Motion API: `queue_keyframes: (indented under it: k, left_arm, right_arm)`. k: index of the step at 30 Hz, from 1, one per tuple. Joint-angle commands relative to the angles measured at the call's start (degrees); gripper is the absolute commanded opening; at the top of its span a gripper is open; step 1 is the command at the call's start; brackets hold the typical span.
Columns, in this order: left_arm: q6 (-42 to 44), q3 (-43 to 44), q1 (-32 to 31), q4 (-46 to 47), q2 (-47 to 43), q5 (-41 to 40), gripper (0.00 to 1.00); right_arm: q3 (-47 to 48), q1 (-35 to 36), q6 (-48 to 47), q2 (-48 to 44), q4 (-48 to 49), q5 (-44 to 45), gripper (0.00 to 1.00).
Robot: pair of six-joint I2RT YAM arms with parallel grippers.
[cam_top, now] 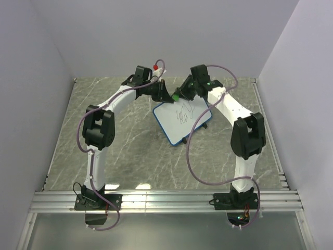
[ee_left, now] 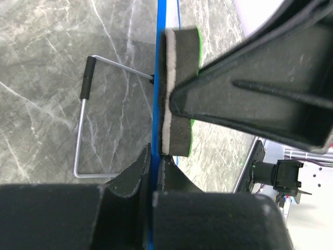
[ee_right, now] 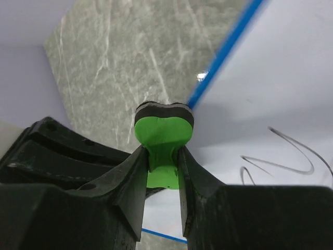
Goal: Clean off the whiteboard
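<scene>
The whiteboard [cam_top: 174, 125], white with a blue frame, stands tilted at mid-table with dark scribbles [cam_top: 186, 112] on its upper part. My left gripper [cam_top: 164, 97] is shut on the board's top edge; in the left wrist view its jaws [ee_left: 155, 162] pinch the blue frame [ee_left: 156, 78]. My right gripper [cam_top: 182, 92] is shut on the green eraser [cam_top: 176, 97]. In the right wrist view the eraser [ee_right: 164, 130] sits between the jaws [ee_right: 162, 156], its dark felt pressed to the board [ee_right: 270, 94] near its blue edge, left of the scribbles [ee_right: 281, 161]. The left wrist view shows the eraser's felt [ee_left: 179, 94] flat against the board.
The board's wire stand [ee_left: 83, 130] with a black foot sticks out behind it over the grey marble table [cam_top: 130, 151]. Grey walls close in the back and both sides. A metal rail [cam_top: 166, 200] carries the arm bases at the near edge.
</scene>
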Motion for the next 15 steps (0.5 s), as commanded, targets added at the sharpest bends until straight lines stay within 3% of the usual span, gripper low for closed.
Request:
queue_keyframes:
  k: [1,8,15]
  left_arm:
    - [3.65,-0.89,-0.21,-6.24,-0.89,-8.98,0.00]
    - [4.36,-1.68,-0.21,-6.77,-1.41,-9.77,0.00]
    - [3.83,-1.43,-0.13,-6.76,-1.50,-9.59,0.00]
  right_arm:
    - [-9.19,1.66,3.13,-4.30,0.53,4.93,0.00]
    - [-22.21,5.43,6.56,-10.28,-0.86,13.03,0.00]
    - [-26.60,10.27,8.33,-4.49,-1.48,9.87,0.00]
